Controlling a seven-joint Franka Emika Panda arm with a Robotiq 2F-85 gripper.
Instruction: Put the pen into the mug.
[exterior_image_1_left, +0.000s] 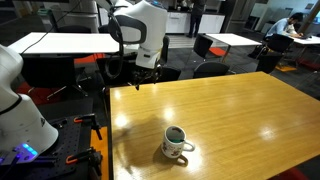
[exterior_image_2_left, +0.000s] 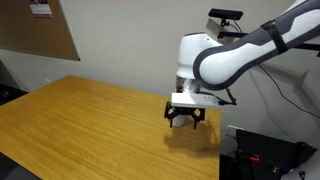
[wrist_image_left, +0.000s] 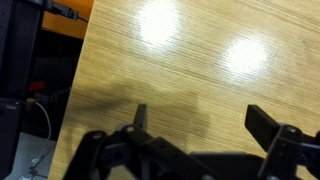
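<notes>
The white mug (exterior_image_1_left: 177, 143) with a dark inside stands upright on the wooden table (exterior_image_1_left: 230, 110), near its front edge, handle to the right. My gripper (exterior_image_1_left: 137, 82) hangs over the table's far left corner, well away from the mug. It also shows in an exterior view (exterior_image_2_left: 185, 123), well above the wood. In the wrist view the gripper (wrist_image_left: 200, 112) is open, with only bare wood between the fingers. No green pen shows in any view. The mug is out of the wrist view.
The table's edge (wrist_image_left: 82, 70) runs close to the gripper, with cables and dark floor beyond it. A white robot body (exterior_image_1_left: 20, 110) stands at the left. Black chairs (exterior_image_1_left: 210, 45) and white tables (exterior_image_1_left: 70, 42) stand behind. A corkboard (exterior_image_2_left: 45, 30) hangs on the wall.
</notes>
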